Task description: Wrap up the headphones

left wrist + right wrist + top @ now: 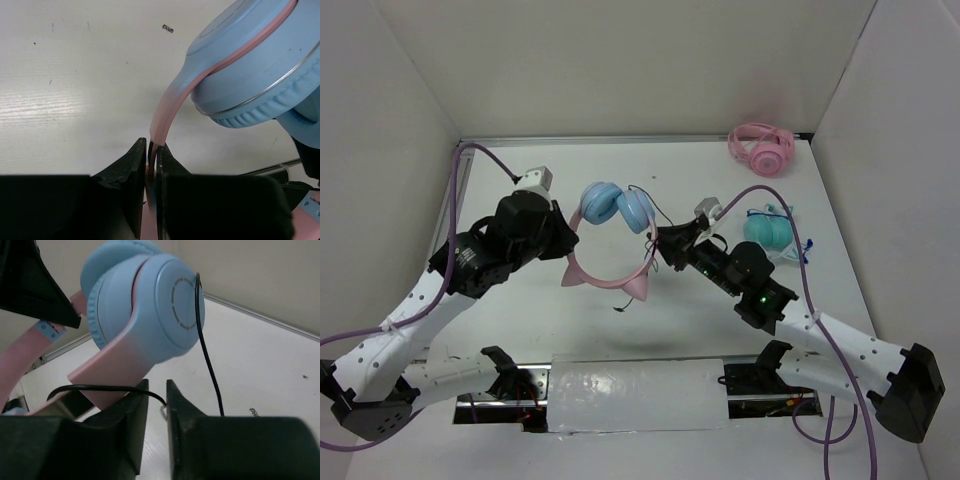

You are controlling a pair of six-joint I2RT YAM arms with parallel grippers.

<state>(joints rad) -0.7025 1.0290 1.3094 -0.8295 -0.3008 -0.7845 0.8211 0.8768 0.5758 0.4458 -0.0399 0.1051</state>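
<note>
Headphones [603,204] are held off the table [700,310], mid-scene between the two arms. The light blue ear cups sit together at the far end. The pink band loops toward the near edge with its two cat ears pointing near, so the long axis runs near–far.

Left gripper [565,245] is at the left run of the band. Left wrist view: its jaws [154,150] are pressed onto the thin pink band edge, with a blue cup [250,65] just up and right of them.

Right gripper [665,240] is at the right side of the band. Right wrist view: its jaws [157,387] are nearly together, with the black cable [207,360] dropping across the cup face [150,305] and running down to the right of the slit between them. This detail is too fine to read in the top view.

Only the top view shows the all-pink headphones [760,148] in the far right corner. It also shows the teal headphones [770,228] on the table just right of the right gripper.
</note>
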